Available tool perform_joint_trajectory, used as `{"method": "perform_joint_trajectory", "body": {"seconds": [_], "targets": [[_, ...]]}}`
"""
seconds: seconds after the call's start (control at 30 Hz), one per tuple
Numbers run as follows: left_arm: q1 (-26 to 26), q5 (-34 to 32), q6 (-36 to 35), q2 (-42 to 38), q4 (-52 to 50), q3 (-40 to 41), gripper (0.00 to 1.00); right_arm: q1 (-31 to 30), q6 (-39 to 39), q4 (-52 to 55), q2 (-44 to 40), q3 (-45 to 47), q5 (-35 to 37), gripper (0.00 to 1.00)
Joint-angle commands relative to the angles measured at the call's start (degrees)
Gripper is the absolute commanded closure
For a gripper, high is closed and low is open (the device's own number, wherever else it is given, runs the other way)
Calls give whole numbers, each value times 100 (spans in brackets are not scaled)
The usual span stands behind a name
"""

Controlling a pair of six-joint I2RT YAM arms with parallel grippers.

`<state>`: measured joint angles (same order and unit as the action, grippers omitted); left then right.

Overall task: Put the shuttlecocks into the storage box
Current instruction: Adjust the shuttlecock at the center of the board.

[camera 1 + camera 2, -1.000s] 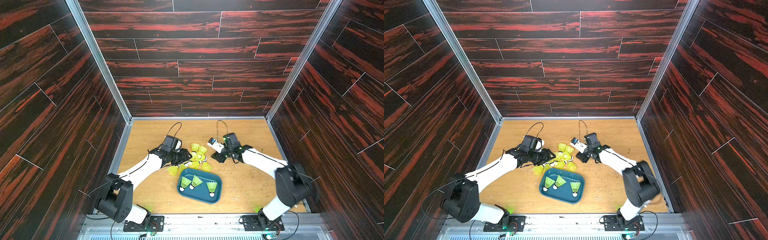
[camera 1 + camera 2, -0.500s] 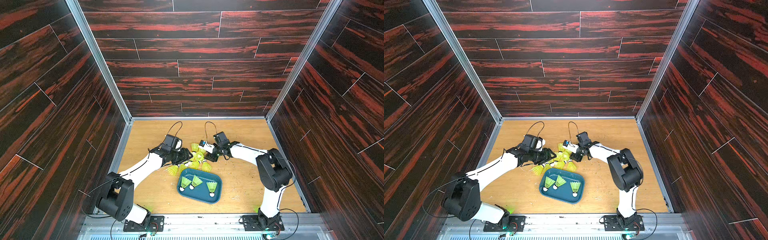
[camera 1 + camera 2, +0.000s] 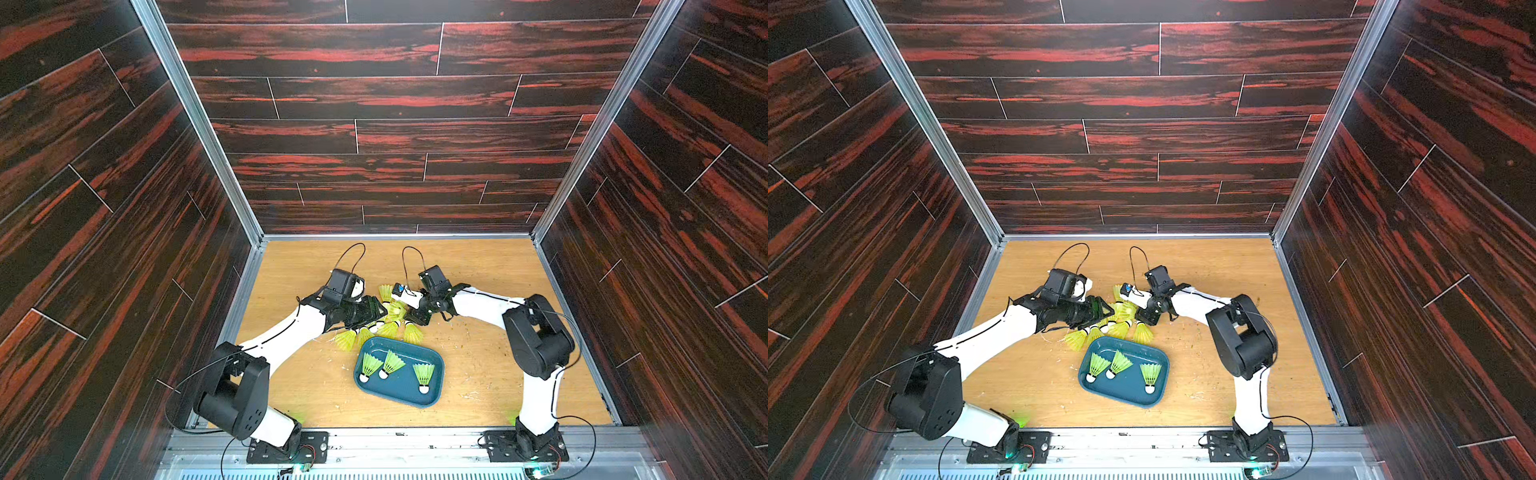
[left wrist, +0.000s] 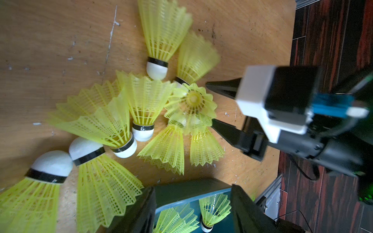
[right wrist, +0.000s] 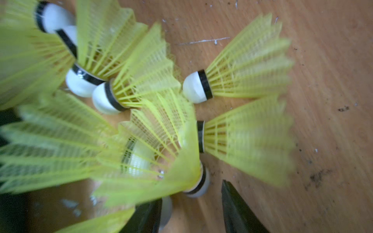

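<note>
- Since a second earlier, the right gripper (image 3: 412, 319) had swung left to the pile of shuttlecocks (image 3: 390, 329), just below mid-frame in both top views.
- Its fingers (image 4: 226, 131) stood parted, with the tips just beside an upright shuttlecock (image 4: 192, 99), and clasped nothing.
- At the pile's left edge, the left gripper (image 4: 191, 186) was also spread and empty.
- Just below the pile lay the box (image 3: 401, 392), with three shuttlecocks (image 3: 390, 362) inside.
</note>
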<state>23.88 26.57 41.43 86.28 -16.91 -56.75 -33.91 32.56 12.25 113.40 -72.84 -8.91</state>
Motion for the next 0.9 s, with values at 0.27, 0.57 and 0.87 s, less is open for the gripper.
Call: {"method": "perform_joint_trajectory", "body": {"seconds": [0.27, 0.57, 0.87], "targets": [[-51, 47, 5, -169, 63, 40, 38, -80, -248, 15, 313, -349, 309, 43], [-76, -10, -47, -327, -118, 84, 38, -245, 269, -196, 289, -209, 191, 36], [-129, -83, -101, -602, -337, 187, 38, -335, 560, -356, 287, -309, -65, 33]]}}
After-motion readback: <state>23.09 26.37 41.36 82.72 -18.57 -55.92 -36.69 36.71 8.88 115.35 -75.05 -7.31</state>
